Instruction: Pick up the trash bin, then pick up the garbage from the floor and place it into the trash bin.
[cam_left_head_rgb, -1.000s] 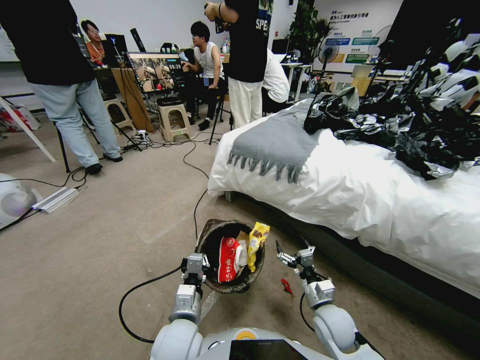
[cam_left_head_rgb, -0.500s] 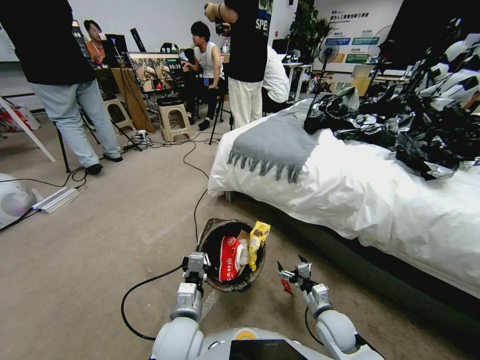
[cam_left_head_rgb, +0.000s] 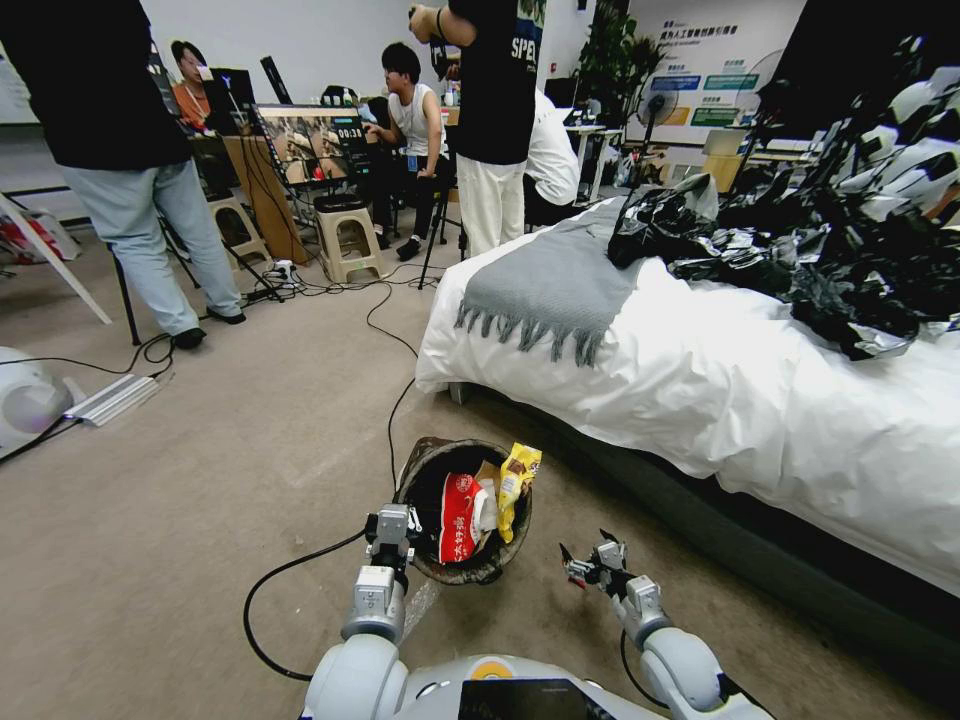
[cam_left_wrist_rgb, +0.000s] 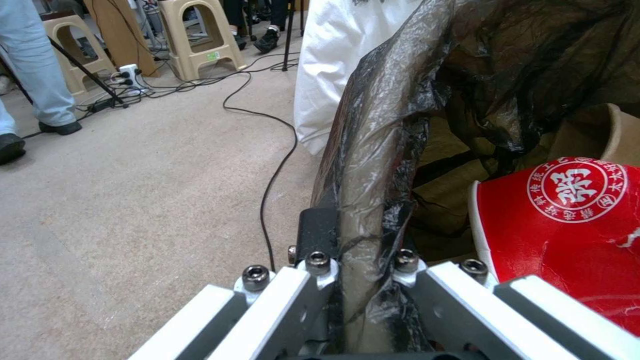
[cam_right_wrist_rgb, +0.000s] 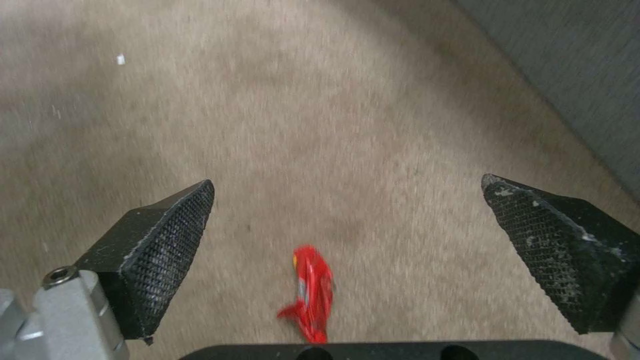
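Red wrapper (cam_right_wrist_rgb: 310, 295) is lying flat on the carpet directly under the right gripper (cam_right_wrist_rgb: 347, 250), long axis running along the gripper's approach line, roughly crosswise to the gap between the pads; crumpled tail end sitting nearest the gripper body, other end pointing out into open floor. Right gripper (cam_left_head_rgb: 590, 562) is hovering low over the floor just right of the trash bin (cam_left_head_rgb: 420, 475), jaws spread wide, black mesh pads (cam_right_wrist_rgb: 163, 240) standing well clear of the wrapper on both sides, nothing between them. Bare carpet is showing all around the wrapper; the dark bed base (cam_right_wrist_rgb: 567, 65) is closing off the far right side, so open room is lying ahead and toward the bin. Trash bin is sitting between the two arms, mouth facing up and slightly tilted toward the robot, black liner (cam_left_wrist_rgb: 393, 130) draped over the rim. Left gripper (cam_left_head_rgb: 392, 525) is clamping the near-left rim, fingers (cam_left_wrist_rgb: 313, 235) pinching rim and liner together. Inside the bin: red-and-white snack packet (cam_left_head_rgb: 458, 515) standing upright against the near wall, yellow wrapper (cam_left_head_rgb: 515, 480) poking up past the right rim, brown paper (cam_left_head_rgb: 486, 474) between them. A black cable (cam_left_head_rgb: 385, 330) is running across the floor past the bin's far side. White-sheeted bed (cam_left_head_rgb: 720, 390) is bounding the workspace on the right.
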